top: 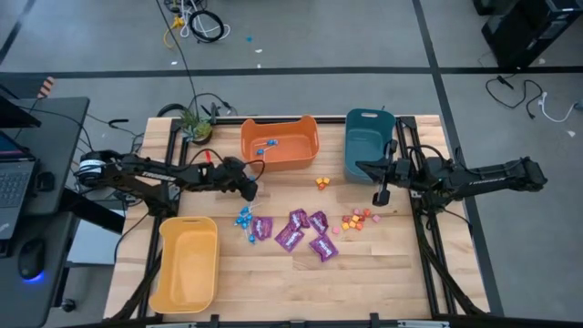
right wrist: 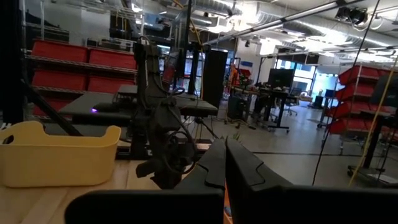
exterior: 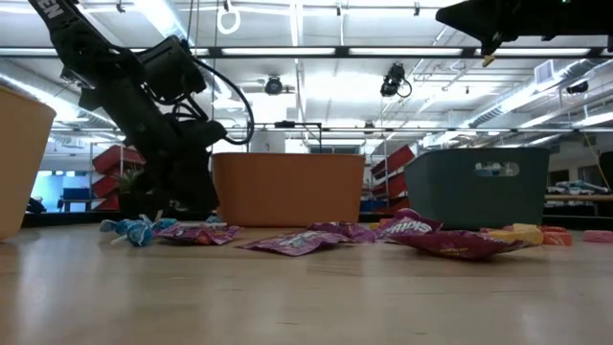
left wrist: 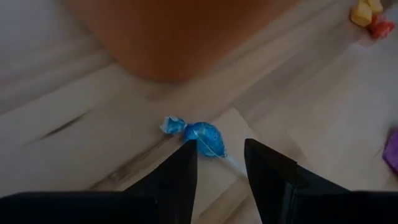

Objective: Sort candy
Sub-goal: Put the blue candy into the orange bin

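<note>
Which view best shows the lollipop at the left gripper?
Left wrist view: the blue lollipop lies on the table just ahead of the open left gripper. High view hides it under the arm; low view shows blue lollipops from farther off; right wrist none.

The counter (top: 273, 282) was pale wood with a light grain. On it sat an orange bin (top: 280, 143), a teal bin (top: 367, 144) and a yellow bin (top: 188, 264). The flat packets (top: 301, 231) were shiny purple. The lollipops (top: 245, 219) wore bright blue wrappers; one lollipop (left wrist: 202, 134) had a white stick. The tiny pieces (top: 357, 220) were orange, red and pink. Both arms were dark, as were the left pincer (left wrist: 219, 167) and the right pincer (top: 380, 196).
</note>
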